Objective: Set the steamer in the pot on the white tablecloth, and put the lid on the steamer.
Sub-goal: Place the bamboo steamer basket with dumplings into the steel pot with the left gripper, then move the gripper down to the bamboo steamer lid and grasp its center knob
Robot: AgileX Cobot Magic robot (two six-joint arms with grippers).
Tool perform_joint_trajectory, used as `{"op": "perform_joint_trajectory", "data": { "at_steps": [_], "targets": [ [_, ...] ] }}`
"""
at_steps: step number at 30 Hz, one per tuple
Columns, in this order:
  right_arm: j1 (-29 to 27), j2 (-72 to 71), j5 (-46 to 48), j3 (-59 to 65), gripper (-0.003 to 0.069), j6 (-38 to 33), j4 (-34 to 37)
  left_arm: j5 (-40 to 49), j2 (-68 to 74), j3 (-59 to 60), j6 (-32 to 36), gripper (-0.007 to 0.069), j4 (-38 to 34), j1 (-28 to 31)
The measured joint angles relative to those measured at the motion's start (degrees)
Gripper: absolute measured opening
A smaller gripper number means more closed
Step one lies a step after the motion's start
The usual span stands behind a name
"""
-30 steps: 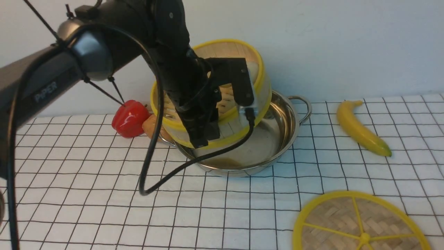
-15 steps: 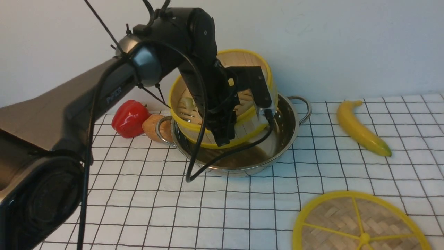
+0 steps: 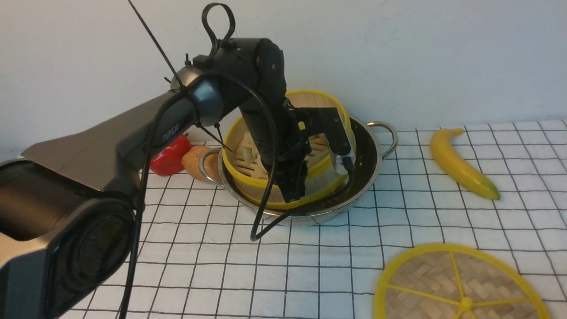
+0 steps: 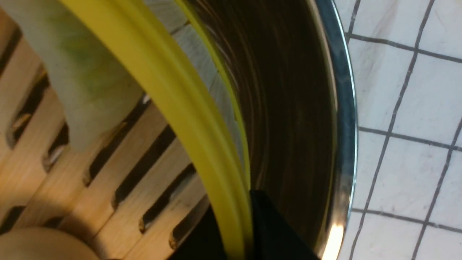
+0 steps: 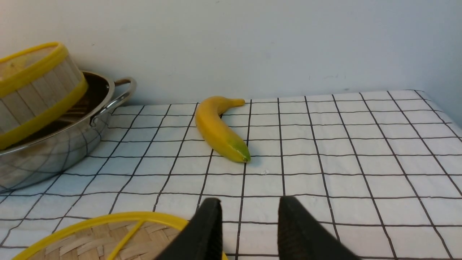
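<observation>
The steamer (image 3: 325, 184), a bamboo basket with yellow rims, sits tilted inside the shiny steel pot (image 3: 370, 170) on the white tablecloth (image 3: 310, 266). My left gripper (image 3: 293, 188) is shut on the steamer's near rim. In the left wrist view, my left gripper (image 4: 234, 231) pinches the yellow rim (image 4: 173, 101) beside the pot's wall (image 4: 288, 108), with a pale green dumpling (image 4: 83, 72) on the slats. The lid (image 3: 460, 285) lies flat at the front right. My right gripper (image 5: 249, 224) is open and empty, held well above the table.
A banana (image 3: 460, 164) lies to the right of the pot and also shows in the right wrist view (image 5: 220, 130). A red pepper (image 3: 166, 157) and a brown potato-like thing (image 3: 195, 161) lie to the left of the pot. A wall stands close behind.
My left arm has carried the steamer to the right and down, from hanging over the pot's left edge to sitting low inside the pot. The lid and banana have not moved.
</observation>
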State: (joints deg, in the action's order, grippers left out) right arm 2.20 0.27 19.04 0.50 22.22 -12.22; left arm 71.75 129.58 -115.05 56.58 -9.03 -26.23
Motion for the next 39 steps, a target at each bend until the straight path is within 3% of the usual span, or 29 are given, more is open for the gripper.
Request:
{"op": "perform_joint_trajectory", "data": {
  "at_steps": [11, 16, 20, 26, 33, 36, 39],
  "targets": [
    [0.00, 0.00, 0.00, 0.00, 0.0240, 0.00, 0.00, -1.17, 2.05, -0.06, -2.38, 0.0047, -0.35, -0.48],
    [0.00, 0.00, 0.00, 0.00, 0.0240, 0.00, 0.00, -0.91, 2.05, -0.06, -5.50, 0.0145, 1.29, -0.48],
    [0.00, 0.00, 0.00, 0.00, 0.0240, 0.00, 0.00, -0.95, 2.05, -0.06, -6.91, 0.0285, 0.96, -0.48],
    [0.00, 0.00, 0.00, 0.00, 0.0240, 0.00, 0.00, -0.82, 2.05, -2.58, -8.16, 0.0428, 0.48, -0.57],
    [0.00, 0.00, 0.00, 0.00, 0.0240, 0.00, 0.00, -1.58, 0.65, -12.47, -10.40, 0.0507, 1.34, -1.31],
    [0.00, 0.00, 0.00, 0.00, 0.0240, 0.00, 0.00, -1.53, -2.02, -16.50, -13.89, 0.0513, 4.66, -1.36],
    [0.00, 0.00, 0.00, 0.00, 0.0240, 0.00, 0.00, -1.56, -7.15, -20.56, -24.86, 0.0504, 13.01, -1.36]
  ]
}}
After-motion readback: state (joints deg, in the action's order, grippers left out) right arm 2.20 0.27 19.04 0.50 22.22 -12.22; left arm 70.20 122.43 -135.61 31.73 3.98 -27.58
